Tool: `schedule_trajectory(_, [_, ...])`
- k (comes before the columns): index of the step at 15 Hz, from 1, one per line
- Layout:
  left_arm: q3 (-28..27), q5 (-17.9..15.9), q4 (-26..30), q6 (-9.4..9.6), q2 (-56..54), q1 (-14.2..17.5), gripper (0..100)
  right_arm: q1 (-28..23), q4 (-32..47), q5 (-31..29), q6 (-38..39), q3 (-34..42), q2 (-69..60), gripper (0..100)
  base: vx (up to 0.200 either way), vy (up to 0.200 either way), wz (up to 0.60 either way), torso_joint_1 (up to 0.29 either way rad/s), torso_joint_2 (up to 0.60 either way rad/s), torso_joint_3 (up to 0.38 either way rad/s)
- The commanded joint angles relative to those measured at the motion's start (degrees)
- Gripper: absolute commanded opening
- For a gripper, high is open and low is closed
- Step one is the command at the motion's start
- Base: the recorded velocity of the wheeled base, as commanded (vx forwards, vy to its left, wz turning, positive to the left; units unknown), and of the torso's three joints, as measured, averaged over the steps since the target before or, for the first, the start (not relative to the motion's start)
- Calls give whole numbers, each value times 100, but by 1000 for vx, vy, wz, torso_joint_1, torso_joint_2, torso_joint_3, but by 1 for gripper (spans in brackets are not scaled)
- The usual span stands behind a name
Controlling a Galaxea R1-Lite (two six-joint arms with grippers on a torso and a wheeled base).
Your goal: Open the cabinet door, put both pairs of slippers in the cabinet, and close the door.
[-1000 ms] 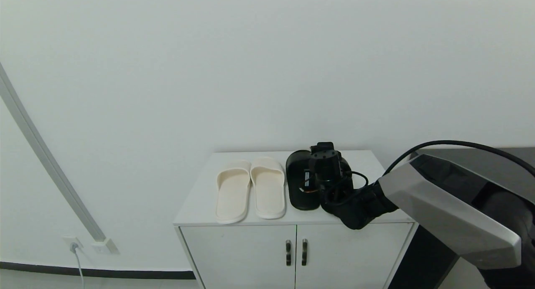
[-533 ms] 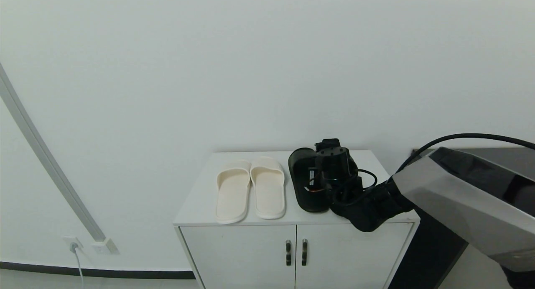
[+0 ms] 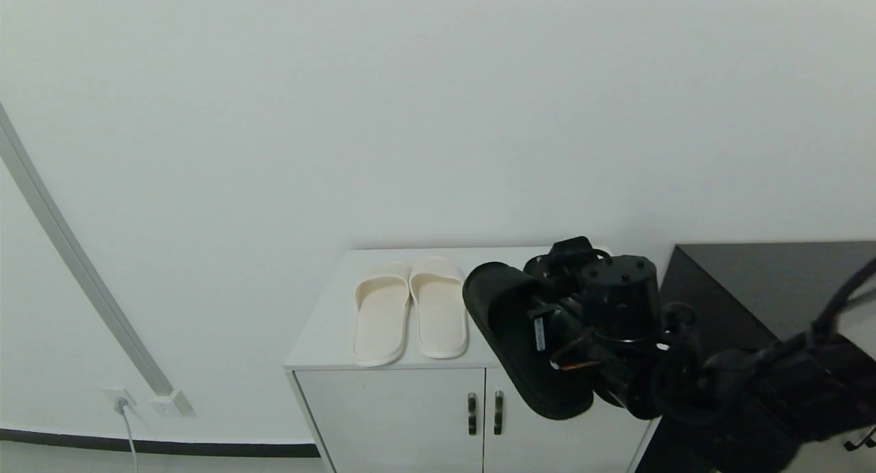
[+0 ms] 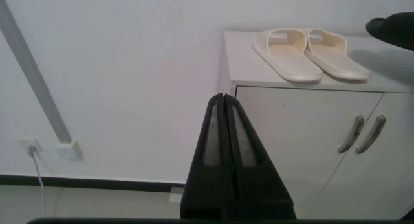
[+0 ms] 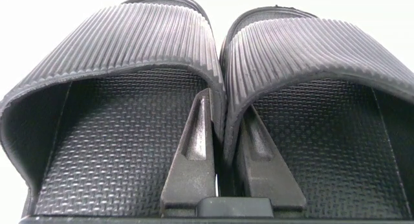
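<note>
The right hand (image 5: pixel 226 111) clamps the black slippers (image 3: pixel 520 336) by their adjoining walls, hanging them before the shut cabinet doors (image 3: pixel 404 418). The empty left hand (image 4: pixel 224 101), pinched closed, lies left of the door handles (image 3: pixel 484 413), nearer them.

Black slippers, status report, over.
Right gripper shut on black slippers, held off cabinet top. Left gripper shut, empty. Cabinet doors closed, nowhere to stow.

wall (image 3: pixel 438 117): plain white, nothing fancy
trunking (image 3: pixel 75 261): grey strip running diagonally down the wall on the left
junction box (image 3: pixel 171 403): white, right at the trunking's lower end
socket (image 3: pixel 118 396): just beside the box, plug in, grey cord (image 3: pixel 130 439) hanging down
skirting (image 3: pixel 157 447): black band along the wall's foot
black tabletop (image 3: pixel 766 281): far right, up against the wall
</note>
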Motion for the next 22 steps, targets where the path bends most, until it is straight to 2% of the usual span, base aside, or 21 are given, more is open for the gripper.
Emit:
schedule_trajectory(1, [0, 4, 0, -2, 7, -1, 0, 218, -47, 676, 2, 894, -1206, 0, 0, 0, 0, 0, 0, 0])
schedule_trajectory(2, [0, 4, 0, -2, 7, -1, 0, 210, -38, 1072, 2, 1158, -1452, 0, 0, 0, 0, 0, 0, 0])
schedule_trajectory(4, [0, 4, 0, -2, 7, -1, 0, 201, -38, 1459, 2, 1501, -1733, 0, 0, 0, 0, 0, 0, 0])
schedule_trajectory(11, [0, -5, 0, 7, 7, -1, 0, 201, -12, 1687, 19, 1773, -1874, 0, 0, 0, 0, 0, 0, 0])
schedule_trajectory(22, [0, -5, 0, -2, 7, -1, 0, 254, -29, 1678, -7, 1861, -1900, 0, -200, 0, 0, 4, 1, 1])
